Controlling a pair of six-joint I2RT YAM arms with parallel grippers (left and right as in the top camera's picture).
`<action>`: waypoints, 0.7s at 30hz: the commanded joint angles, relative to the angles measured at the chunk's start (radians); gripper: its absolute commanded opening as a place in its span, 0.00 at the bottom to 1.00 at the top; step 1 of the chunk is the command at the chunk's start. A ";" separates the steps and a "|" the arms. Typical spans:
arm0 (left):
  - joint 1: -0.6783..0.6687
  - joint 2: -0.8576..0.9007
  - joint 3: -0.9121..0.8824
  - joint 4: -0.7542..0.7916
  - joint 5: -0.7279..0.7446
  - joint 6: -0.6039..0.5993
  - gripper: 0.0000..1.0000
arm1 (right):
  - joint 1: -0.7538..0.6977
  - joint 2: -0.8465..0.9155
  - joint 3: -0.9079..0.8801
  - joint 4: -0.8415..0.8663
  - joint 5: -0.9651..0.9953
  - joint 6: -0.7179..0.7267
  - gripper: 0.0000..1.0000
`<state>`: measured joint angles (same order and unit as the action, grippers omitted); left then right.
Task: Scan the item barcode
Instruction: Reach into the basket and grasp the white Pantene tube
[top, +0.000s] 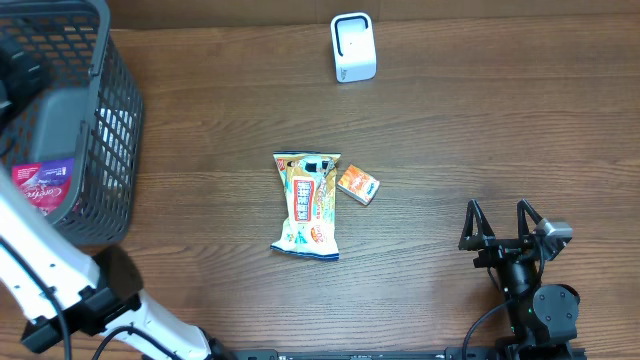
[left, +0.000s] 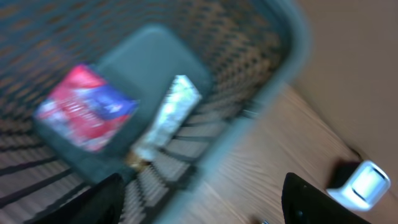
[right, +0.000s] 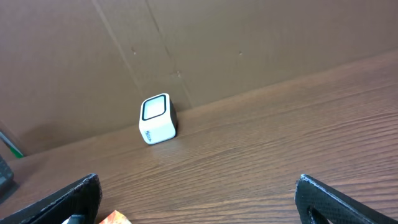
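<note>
Brown wood-grain desk (top: 480, 130) carrying all objects. Dark grey mesh basket (top: 115, 130) at the desk's far-left edge, viewed from above. Plain brown cardboard wall (right: 261, 37) standing upright along the desk's rear edge.

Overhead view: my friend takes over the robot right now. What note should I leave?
Left fingers: open, empty, above the basket.
Right fingers: open, empty, low over the table.
In the basket: a red packet and a silvery packet.
Mid-table: snack bag with a small orange box beside it; scanner at the far edge.
Left to do, probably: scan the bag and box.
</note>
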<state>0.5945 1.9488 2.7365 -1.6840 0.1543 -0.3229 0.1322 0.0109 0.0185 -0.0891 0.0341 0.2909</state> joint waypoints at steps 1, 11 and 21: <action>0.108 0.024 -0.091 0.001 0.019 -0.018 0.73 | -0.003 -0.008 -0.011 0.008 0.013 -0.004 1.00; 0.153 0.132 -0.344 0.192 0.023 0.077 0.66 | -0.003 -0.008 -0.011 0.008 0.013 -0.004 1.00; 0.097 0.339 -0.381 0.219 0.179 0.288 0.64 | -0.003 -0.008 -0.011 0.008 0.013 -0.004 1.00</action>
<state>0.7254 2.2288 2.3638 -1.4673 0.2451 -0.1520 0.1322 0.0109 0.0185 -0.0891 0.0341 0.2909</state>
